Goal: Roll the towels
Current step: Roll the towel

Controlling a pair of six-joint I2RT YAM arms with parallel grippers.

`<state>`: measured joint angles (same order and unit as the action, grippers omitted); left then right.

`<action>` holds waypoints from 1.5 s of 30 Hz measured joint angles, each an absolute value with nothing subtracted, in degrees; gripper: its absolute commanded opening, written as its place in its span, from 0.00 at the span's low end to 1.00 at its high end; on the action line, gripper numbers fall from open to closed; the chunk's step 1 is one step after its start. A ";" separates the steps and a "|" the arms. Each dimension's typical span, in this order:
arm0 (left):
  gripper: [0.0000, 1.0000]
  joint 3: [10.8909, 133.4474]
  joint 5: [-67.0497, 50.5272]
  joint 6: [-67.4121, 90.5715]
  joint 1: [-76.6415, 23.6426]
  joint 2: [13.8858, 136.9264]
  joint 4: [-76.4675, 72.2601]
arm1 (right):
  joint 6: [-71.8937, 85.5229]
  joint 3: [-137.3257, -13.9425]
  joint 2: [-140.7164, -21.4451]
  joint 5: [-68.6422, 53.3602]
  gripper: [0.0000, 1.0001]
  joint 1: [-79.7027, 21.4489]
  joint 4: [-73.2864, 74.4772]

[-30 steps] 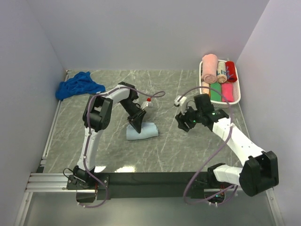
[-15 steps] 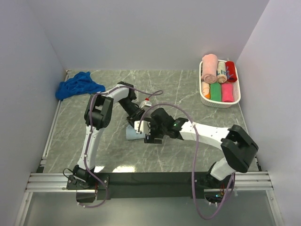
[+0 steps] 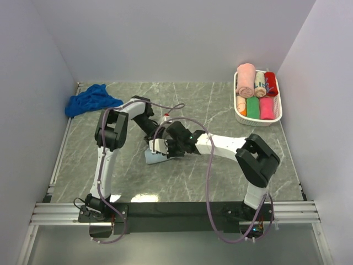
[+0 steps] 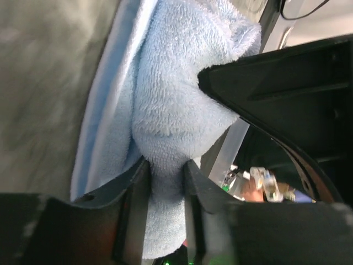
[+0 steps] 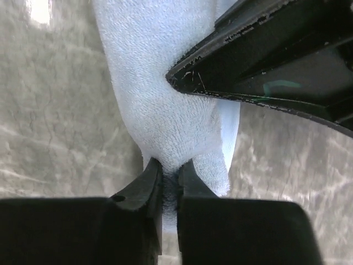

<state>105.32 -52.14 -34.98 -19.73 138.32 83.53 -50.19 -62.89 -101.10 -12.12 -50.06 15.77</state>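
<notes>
The pale sky-blue terry cloth towel (image 3: pixel 154 157) is lying bunched up around the middle of the grey marble-patterned desk (image 3: pixel 220 165), with both arms meeting over it. The left arm (image 3: pixel 113 130) is reaching down onto it from the far side, and the left jaws are pinching a thick fold of the pale towel (image 4: pixel 171 110) between them, the cloth bulging out above the grip. The right arm (image 3: pixel 226 144) is stretching across the desk from the right, and the right jaws are squeezing nearly closed on a narrow pleat of the same towel (image 5: pixel 160 110). The two sets of jaws are working just beside each other, so in each wrist view a black part of the other one is crowding in at the right over the cloth. The deep royal-blue terry towel (image 3: pixel 91 100) is sitting crumpled in the far left corner of the desk, well apart from both arms. A white plastic basket (image 3: pixel 278 94) is standing at the far right, holding rolled towels in pink, cream, red, orange and green.
</notes>
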 measured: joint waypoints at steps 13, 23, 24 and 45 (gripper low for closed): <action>0.51 85.32 -60.66 -25.19 4.86 113.89 55.22 | -49.74 -87.11 -115.52 -28.84 0.00 -45.06 42.35; 0.53 64.03 -50.04 -29.39 -1.30 84.68 42.63 | -45.39 -112.75 -134.56 -44.40 0.00 -38.20 65.87; 0.53 61.41 -48.07 -30.22 -4.25 82.74 41.19 | -45.01 -114.02 -135.50 -45.36 0.00 -37.80 66.96; 0.19 51.75 -30.33 -40.51 -24.53 88.68 27.35 | -42.41 -113.23 -136.07 -47.62 0.29 -36.93 69.36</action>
<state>51.75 -30.33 -40.51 -24.53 88.68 27.35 -42.41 -113.23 -136.07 -47.62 -36.93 69.36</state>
